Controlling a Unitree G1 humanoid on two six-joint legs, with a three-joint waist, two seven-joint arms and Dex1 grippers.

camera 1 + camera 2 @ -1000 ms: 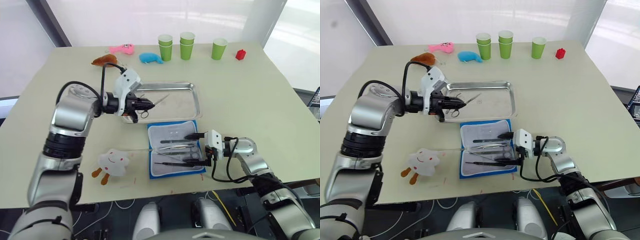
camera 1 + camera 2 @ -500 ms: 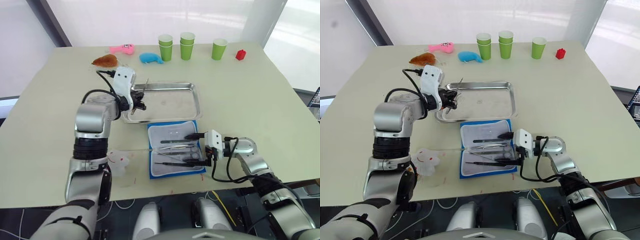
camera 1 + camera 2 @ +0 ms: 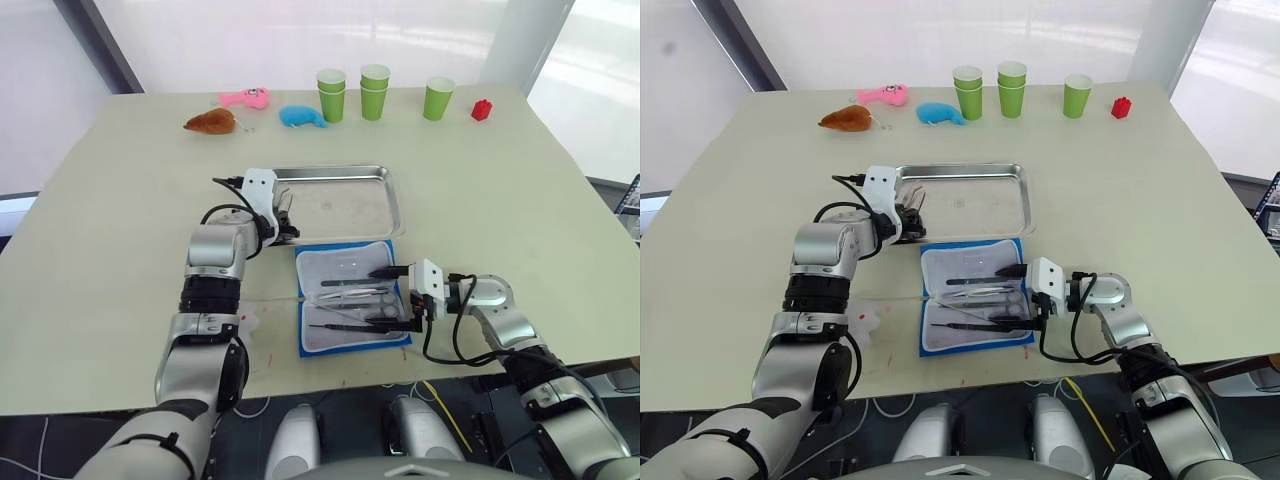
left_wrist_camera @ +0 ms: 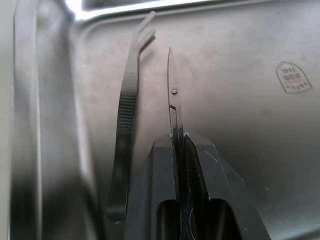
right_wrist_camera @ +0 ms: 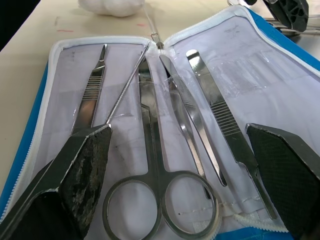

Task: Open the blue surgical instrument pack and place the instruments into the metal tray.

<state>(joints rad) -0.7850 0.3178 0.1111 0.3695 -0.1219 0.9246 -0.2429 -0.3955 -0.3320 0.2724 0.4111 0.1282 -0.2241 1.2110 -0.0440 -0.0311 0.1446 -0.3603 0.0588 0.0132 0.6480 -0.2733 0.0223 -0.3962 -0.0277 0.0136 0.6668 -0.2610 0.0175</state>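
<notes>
The blue surgical instrument pack (image 3: 350,297) lies open on the table in front of the metal tray (image 3: 350,205). Its pale lining (image 5: 150,100) holds several instruments: ring-handled scissors (image 5: 155,165), forceps, tweezers (image 5: 215,110) and a thin probe. My right gripper (image 3: 388,297) is open at the pack's right edge, with one finger on each side of the instruments' handles. My left gripper (image 3: 283,213) is low over the tray's left end, shut on a pair of scissors (image 4: 173,100) whose tips point along the tray floor. Tweezers (image 4: 127,115) lie in the tray beside them.
Two stacks of green cups (image 3: 374,90), a single green cup and a red block (image 3: 481,110) stand along the far edge. A blue plush (image 3: 300,117), a pink toy (image 3: 245,98) and a brown toy (image 3: 210,122) lie at the far left. A white plush (image 3: 247,322) sits partly behind my left arm.
My left arm has folded in, swinging the gripper and its scissors from pointing right over the tray down to the tray's left end. The right gripper and the pack have not moved.
</notes>
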